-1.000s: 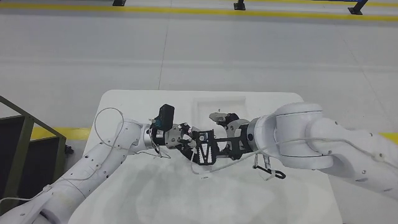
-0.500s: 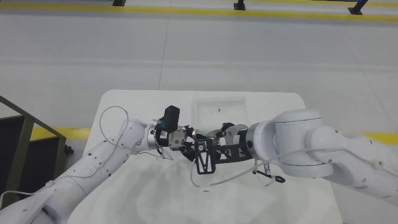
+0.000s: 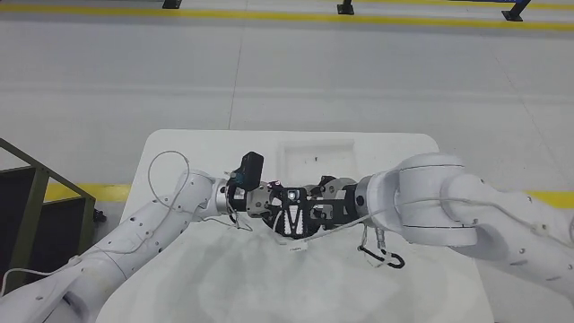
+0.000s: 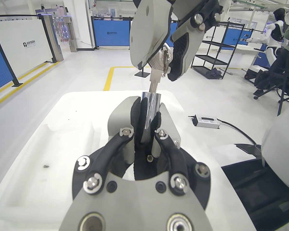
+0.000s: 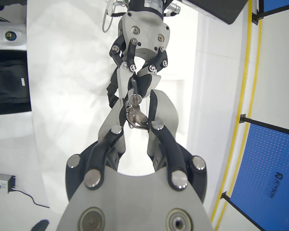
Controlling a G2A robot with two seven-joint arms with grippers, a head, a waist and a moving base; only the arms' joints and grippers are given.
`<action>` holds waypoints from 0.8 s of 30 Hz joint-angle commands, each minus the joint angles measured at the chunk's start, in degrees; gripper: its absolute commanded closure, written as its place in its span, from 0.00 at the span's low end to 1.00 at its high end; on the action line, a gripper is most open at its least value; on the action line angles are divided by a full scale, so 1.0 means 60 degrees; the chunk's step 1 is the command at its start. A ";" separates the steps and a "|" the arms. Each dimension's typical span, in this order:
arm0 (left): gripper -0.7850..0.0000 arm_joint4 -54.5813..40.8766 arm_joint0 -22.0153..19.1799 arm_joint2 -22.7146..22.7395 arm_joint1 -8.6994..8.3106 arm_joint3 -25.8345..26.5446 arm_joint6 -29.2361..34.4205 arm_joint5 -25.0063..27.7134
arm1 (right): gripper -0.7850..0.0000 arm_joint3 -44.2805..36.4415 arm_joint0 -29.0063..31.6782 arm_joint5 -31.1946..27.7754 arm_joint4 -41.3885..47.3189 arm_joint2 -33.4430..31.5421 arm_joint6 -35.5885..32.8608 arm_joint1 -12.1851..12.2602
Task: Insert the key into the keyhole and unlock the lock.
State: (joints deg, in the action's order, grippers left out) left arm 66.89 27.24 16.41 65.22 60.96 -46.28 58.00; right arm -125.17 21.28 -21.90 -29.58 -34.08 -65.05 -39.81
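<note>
Clamps silver lock (image 4: 149, 111) between pads of left claw (image 4: 148, 106), keyhole (image 5: 135, 99) end pointing away from its wrist. Pinches key (image 4: 155, 79) by the head in right claw (image 4: 156, 70), directly ahead of left claw, tips nearly meeting. Sets blade tip at keyhole; cannot tell depth inside. Shows ring (image 4: 167, 61) beside key head, between right claw's fingers. Holds both above white counter (image 3: 179, 157).
</note>
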 commanded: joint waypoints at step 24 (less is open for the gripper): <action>1.00 0.0103 -0.0095 -0.0158 0.0098 0.0020 0.0000 0.0000 | 1.00 -0.0324 0.1639 0.5400 0.1531 -0.1242 0.0061 0.0066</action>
State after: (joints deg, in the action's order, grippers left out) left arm 67.48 26.68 15.45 65.79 61.08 -46.28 58.00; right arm -127.13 31.00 9.86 -20.33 -41.48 -64.62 -39.37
